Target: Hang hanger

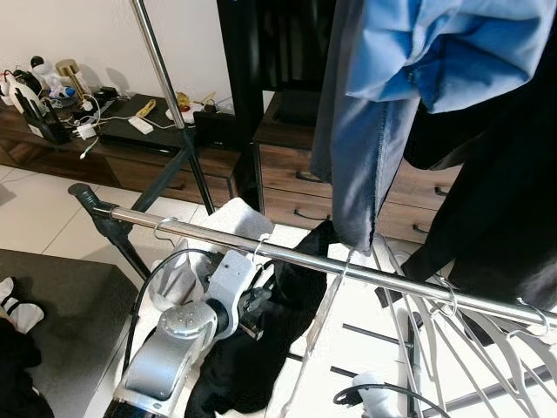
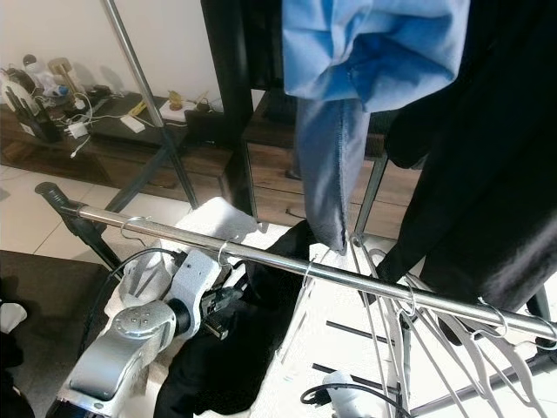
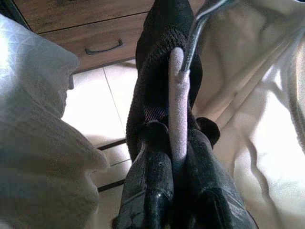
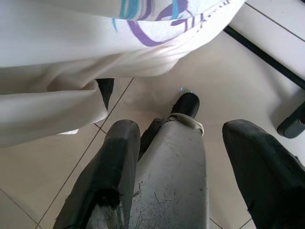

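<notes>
While the left gripper [image 3: 174,191] is clamped on the hanger [image 3: 178,102] carrying a black garment [image 1: 261,348], just under the rail [image 1: 348,266] near its left end, the hook could miss and slide off. Neighbouring hooks leave it room, so snagging is less of a risk. Right gripper [image 4: 186,167] hangs idle, fingers apart.

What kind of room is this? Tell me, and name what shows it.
Probably a bedroom or living room at home: a chrome clothes rail hung with garments and white wire hangers, brown wooden drawers, and a cluttered dark low sideboard.
</notes>
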Controlling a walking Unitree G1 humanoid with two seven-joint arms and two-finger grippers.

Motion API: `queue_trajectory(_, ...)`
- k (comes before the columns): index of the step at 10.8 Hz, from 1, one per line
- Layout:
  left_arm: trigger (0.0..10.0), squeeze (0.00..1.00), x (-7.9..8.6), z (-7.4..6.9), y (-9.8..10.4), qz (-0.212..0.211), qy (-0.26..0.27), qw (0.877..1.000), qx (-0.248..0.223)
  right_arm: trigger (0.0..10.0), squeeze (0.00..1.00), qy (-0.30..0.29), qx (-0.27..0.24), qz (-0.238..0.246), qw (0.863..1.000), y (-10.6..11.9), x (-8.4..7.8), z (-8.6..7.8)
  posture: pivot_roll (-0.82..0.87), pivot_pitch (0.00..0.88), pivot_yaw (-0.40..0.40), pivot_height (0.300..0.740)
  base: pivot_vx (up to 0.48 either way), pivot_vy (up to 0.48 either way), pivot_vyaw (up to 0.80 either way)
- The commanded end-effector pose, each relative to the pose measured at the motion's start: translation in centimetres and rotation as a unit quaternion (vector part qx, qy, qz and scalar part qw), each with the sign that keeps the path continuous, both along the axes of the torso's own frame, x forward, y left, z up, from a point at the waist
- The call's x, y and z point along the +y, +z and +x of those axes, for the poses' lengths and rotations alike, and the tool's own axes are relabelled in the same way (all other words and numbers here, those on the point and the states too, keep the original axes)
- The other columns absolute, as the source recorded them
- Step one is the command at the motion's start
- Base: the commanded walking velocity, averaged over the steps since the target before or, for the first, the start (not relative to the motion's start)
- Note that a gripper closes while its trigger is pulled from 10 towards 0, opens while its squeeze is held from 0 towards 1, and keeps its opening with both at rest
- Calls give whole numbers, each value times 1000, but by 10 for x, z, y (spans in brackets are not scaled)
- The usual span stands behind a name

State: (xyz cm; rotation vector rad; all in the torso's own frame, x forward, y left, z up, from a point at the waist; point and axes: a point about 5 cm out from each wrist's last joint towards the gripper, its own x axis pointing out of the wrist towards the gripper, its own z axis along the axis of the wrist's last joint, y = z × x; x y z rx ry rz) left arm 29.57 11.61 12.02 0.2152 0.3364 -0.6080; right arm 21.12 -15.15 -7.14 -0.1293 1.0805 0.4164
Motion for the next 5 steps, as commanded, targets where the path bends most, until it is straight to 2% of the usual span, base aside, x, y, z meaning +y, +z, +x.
queue_trajectory(1, 0, 0, 3, -3, -2, 3, 9, 1000, 8, 10000, 0, 2, 17, -2, 1000, -4, 0, -8, 107, 166, -18, 740, 0, 0, 0)
queue_trajectory(2, 0, 0, 3, -3, -2, 3, 9, 1000, 8, 10000, 0, 2, 17, -2, 1000, -4, 0, -8, 107, 166, -18, 740, 0, 0, 0)
queue_trajectory(3, 0, 0, 3, -7, 8, -22, 26, 999, -30, 10000, 0, 2, 17, -3, 1000, -4, 0, -8, 109, 151, -25, 740, 0, 0, 0)
queue_trajectory(4, 0, 0, 7, -19, 23, -43, 48, 994, -91, 10000, 0, 2, 17, -4, 1000, -5, -1, -9, 110, 149, -27, 740, 0, 0, 0)
queue_trajectory(5, 0, 0, 12, -27, 27, -51, 71, 990, -108, 10000, 0, 2, 16, -5, 1000, -5, -2, -8, 113, 148, -30, 740, 0, 0, 0)
